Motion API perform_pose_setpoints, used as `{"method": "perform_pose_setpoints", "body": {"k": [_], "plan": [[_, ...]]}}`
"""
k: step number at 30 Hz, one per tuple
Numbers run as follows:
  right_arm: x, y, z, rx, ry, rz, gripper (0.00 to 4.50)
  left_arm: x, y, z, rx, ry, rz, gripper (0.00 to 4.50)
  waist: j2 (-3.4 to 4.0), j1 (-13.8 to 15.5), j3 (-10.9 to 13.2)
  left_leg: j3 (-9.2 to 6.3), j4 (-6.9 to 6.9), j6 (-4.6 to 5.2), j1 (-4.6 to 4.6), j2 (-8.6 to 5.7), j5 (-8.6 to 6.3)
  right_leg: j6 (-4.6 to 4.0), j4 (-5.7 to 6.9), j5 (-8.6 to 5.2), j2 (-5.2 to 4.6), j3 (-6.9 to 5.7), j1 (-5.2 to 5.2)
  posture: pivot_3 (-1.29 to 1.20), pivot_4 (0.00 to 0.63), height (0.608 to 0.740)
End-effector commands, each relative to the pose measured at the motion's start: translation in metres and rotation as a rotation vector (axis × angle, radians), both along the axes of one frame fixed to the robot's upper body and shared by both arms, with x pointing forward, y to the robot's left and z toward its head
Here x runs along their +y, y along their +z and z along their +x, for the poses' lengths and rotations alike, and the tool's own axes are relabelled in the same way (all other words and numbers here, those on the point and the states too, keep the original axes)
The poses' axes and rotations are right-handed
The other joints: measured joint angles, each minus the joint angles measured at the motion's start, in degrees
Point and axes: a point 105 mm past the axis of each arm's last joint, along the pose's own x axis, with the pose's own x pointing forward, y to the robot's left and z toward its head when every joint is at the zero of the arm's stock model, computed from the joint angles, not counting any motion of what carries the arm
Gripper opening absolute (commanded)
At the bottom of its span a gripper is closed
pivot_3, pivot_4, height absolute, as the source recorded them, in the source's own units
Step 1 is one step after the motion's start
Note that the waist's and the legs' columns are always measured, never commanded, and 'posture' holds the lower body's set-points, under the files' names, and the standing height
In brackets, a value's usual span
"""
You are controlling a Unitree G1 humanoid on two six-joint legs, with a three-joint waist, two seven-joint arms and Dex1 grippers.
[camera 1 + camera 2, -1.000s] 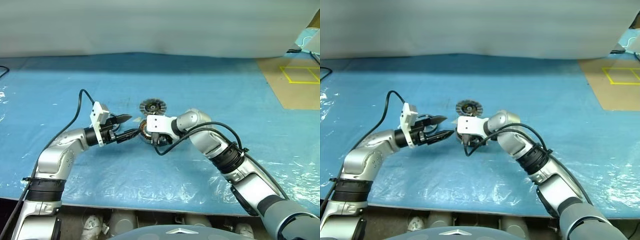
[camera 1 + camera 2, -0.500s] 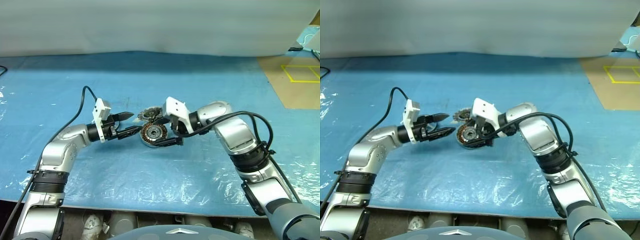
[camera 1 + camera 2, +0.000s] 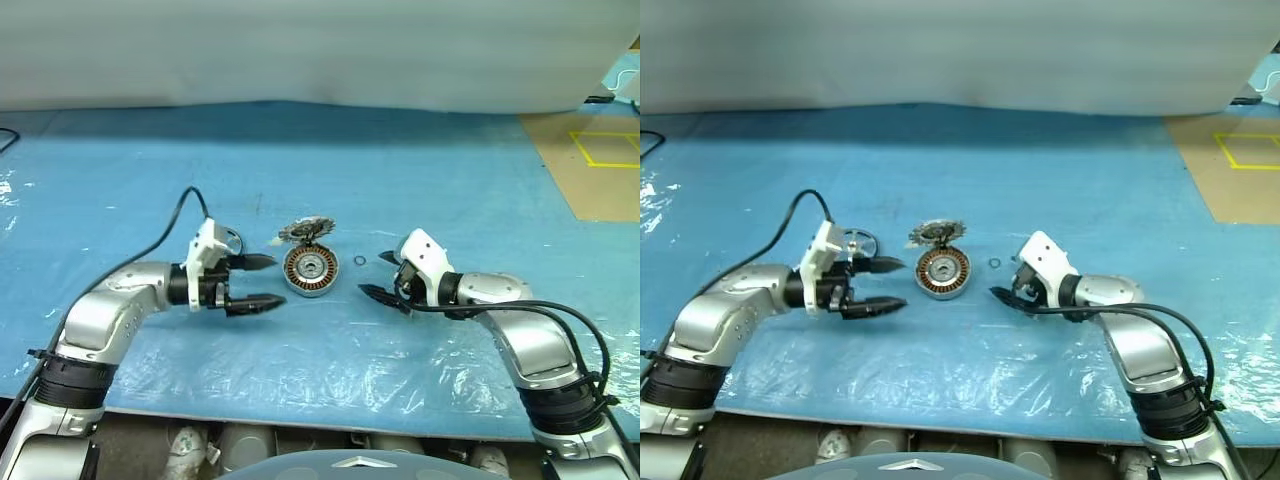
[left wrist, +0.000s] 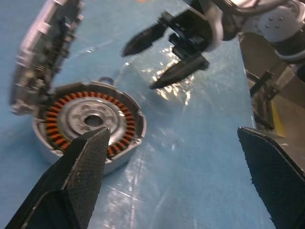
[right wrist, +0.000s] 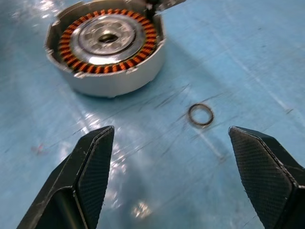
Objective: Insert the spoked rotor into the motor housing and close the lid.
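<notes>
The right tool [image 3: 381,276] has swung clear, spread and empty like the left tool [image 3: 262,281], baring the motor housing [image 3: 308,270] between them; the lid [image 3: 304,230] leans against its far rim.

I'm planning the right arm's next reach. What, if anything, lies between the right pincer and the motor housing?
Only a small ring, lying flat on the blue sheet, just off the straight line from the open right pincer to the motor housing. It touches neither and probably would not block a reach.
</notes>
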Motion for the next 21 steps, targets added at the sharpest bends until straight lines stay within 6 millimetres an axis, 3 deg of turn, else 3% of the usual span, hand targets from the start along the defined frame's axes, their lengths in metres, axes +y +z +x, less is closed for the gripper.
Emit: {"method": "perform_pose_setpoints", "body": {"k": [1, 9, 21], "plan": [[0.007, 0.006, 0.010, -0.055, -0.041, 0.039, 3.99, -0.005, 0.006, -0.003, -0.047, -0.046, 0.032, 4.50, -0.01, 0.1, 0.0, 0.00, 0.03, 0.00, 0.02, 0.00, 0.00, 0.01, -0.01, 0.01, 0.00, 0.01, 0.04, 0.00, 0.150, 0.740], [0.012, -0.008, 0.022, -0.020, -0.065, 0.047, 3.99, -0.017, 0.006, 0.016, -0.181, -0.001, 0.060, 4.50, 0.00, 0.1, 0.0, 0.04, 0.05, 0.00, 0.02, -0.05, 0.00, 0.06, -0.03, 0.04, -0.04, 0.04, 0.08, 0.00, 0.150, 0.740], [-0.001, -0.026, 0.021, 0.039, -0.091, -0.002, 3.99, -0.018, -0.006, 0.009, -0.208, 0.022, 0.064, 4.50, 0.00, 0.1, 0.0, 0.03, 0.08, 0.00, 0.04, -0.03, 0.00, 0.10, -0.01, 0.07, -0.02, 0.05, 0.09, 0.00, 0.150, 0.740]]}}
